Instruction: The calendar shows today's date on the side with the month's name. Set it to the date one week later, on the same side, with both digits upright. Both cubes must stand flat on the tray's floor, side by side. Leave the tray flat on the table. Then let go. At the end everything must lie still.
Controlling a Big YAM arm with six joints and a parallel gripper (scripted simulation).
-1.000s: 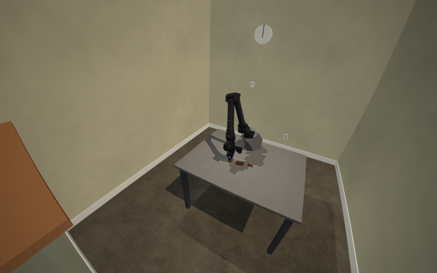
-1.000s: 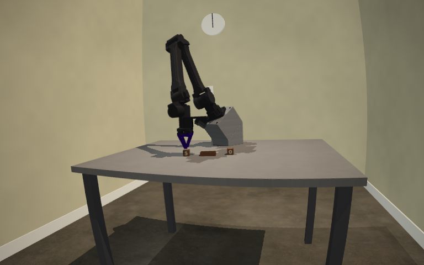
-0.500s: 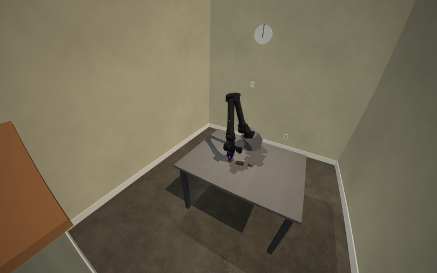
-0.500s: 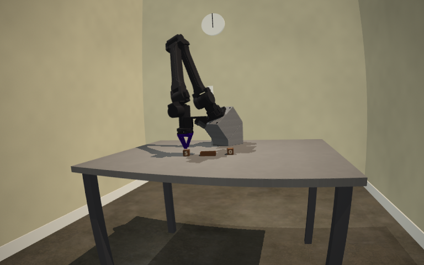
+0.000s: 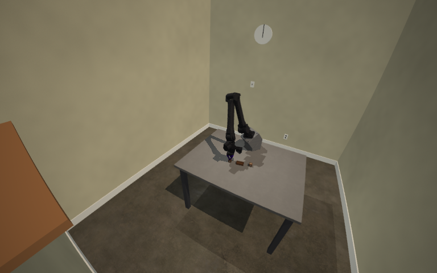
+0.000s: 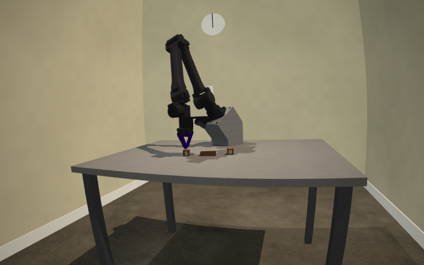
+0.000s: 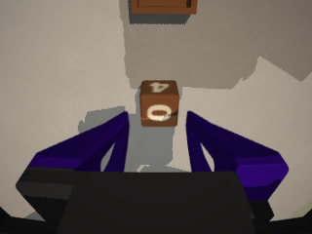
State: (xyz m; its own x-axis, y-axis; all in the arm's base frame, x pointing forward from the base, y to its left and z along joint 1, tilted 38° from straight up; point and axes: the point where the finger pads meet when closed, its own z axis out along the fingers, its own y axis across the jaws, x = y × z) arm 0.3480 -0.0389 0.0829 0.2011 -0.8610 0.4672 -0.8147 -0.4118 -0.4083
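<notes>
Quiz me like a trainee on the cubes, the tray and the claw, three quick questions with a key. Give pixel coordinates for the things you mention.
1. Which digit faces the exterior camera on the cube farther from the claw (image 5: 250, 164) (image 6: 229, 151)?
A) 7
B) 0
C) 3

2. True or false: the claw (image 5: 230, 157) (image 6: 186, 148) (image 7: 157, 118) is shut on the nearer cube (image 5: 229, 161) (image 6: 186, 152) (image 7: 158, 100).

3. Fill in: on the table (image 5: 273, 180) (image 6: 265, 167) (image 7: 49, 58), the tray (image 5: 239, 162) (image 6: 207, 153) (image 7: 163, 10) lies ______ the two cubes.

Key: 1. B; 2. False; 3. between
</notes>
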